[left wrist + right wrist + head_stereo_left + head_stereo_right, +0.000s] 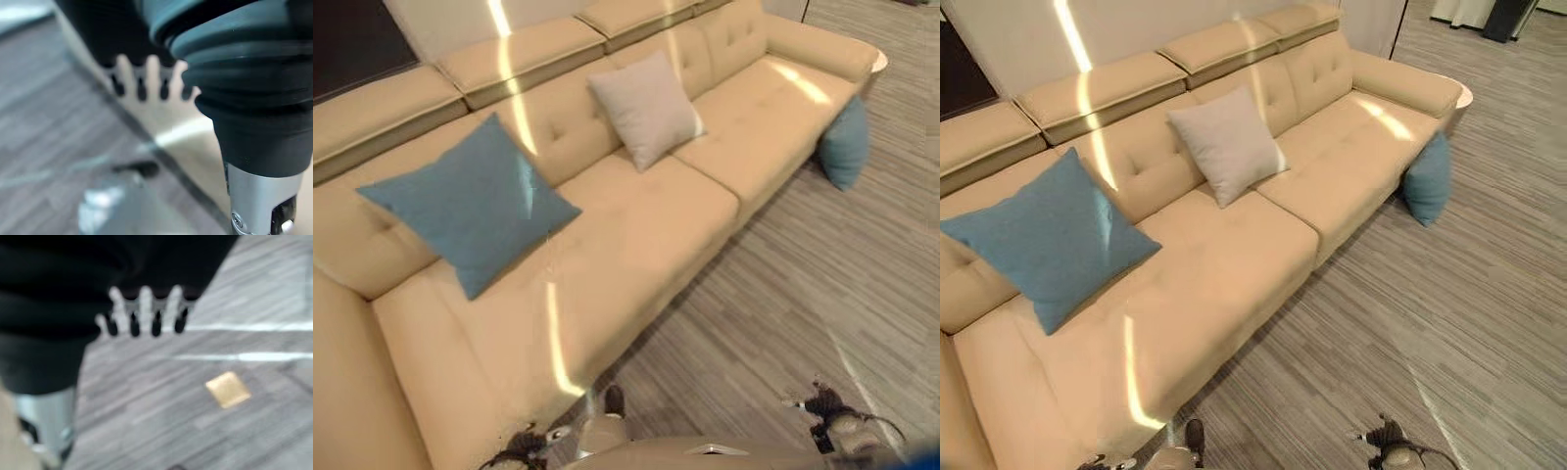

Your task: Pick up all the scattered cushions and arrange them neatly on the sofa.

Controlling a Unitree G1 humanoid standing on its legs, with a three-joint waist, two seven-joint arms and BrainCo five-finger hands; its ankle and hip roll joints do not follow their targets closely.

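Left eye view: square fabric cushions (pixel 475 204) lean on tufted sofa (pixel 636 245) (both hands' fingers straight).

Grey wood-plank floor (pixel 1430 323) spreads in front, planks running diagonally, bright light streaks across it. Small yellow square patch (pixel 228 389) on floor in right wrist view. Pale wall (pixel 1018 39) at rear, dark panel (pixel 352 39) at its left end.

Floor (pixel 822 284): grey striped planks ran before me, bright streaks across them.
Wall (pixel 1018 39): pale, behind the seating.
Dark panel (pixel 347 39): at my far left.
Light: long glints lay over the tan upholstery.
Gold square (pixel 228 389): flat on the planks.
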